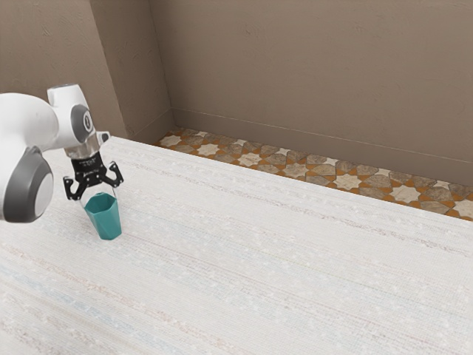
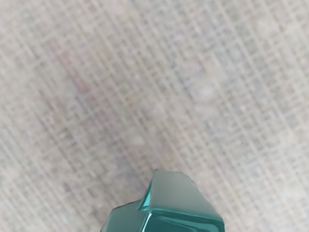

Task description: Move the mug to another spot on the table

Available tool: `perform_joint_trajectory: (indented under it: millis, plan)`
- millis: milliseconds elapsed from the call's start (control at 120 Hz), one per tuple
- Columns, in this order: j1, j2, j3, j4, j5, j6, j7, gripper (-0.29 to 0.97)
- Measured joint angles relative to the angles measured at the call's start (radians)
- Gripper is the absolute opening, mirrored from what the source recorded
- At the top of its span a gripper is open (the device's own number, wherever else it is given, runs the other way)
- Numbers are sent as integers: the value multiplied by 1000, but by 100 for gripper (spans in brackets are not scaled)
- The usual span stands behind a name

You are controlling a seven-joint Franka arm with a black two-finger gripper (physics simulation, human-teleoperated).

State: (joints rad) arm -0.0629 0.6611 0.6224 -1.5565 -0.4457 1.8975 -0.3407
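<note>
Hovering over the mug [image 1: 103, 217], I hold my jaws spread apart just above its rim, one black tip out toward the exterior view's left and the other toward the exterior view's right, with neither closed against the teal wall. The mug stands upright on the surface [image 1: 281, 259], its base flat on the pale woven-looking top and its mouth open toward me. It is teal, with flat facets around its side, wider at the rim and narrower at the foot. It sits in the part of the surface near the exterior view's left, close under my arm [image 1: 33, 151] and some way in from the far edge. My arm comes in from the exterior view's left, white with grey joint covers, and the wrist points down at the mug.

From the camera on my hand, the mug [image 2: 164, 210] shows as a glossy teal shape right under the hand. A paler grey-green facet sits above a darker, shinier one. Around it the surface [image 2: 145, 87] spreads out as a whitish weave with faint grey, blue and pinkish threads running on a slant.

Beyond the far edge of the surface lies a floor [image 1: 332, 174] of brown and orange tiles with cream star shapes. Behind it rise plain beige walls [image 1: 310, 66] that meet in a corner toward the exterior view's upper left
</note>
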Motion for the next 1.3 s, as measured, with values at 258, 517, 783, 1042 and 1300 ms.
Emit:
perform_joint_trajectory:
  millis: [258,517,783,1042,1300]
  plan:
    - [0,4,6,-1,-8,0,-1,22]
    - [0,3,6,4,3,-1,-7,8]
    - [0,-6,7,40,7,-11,-7,3]
    - [-40,-62,-13,34,20,-22,-5,0]
    - [-132,-65,-70,18,25,-25,-9,-8]
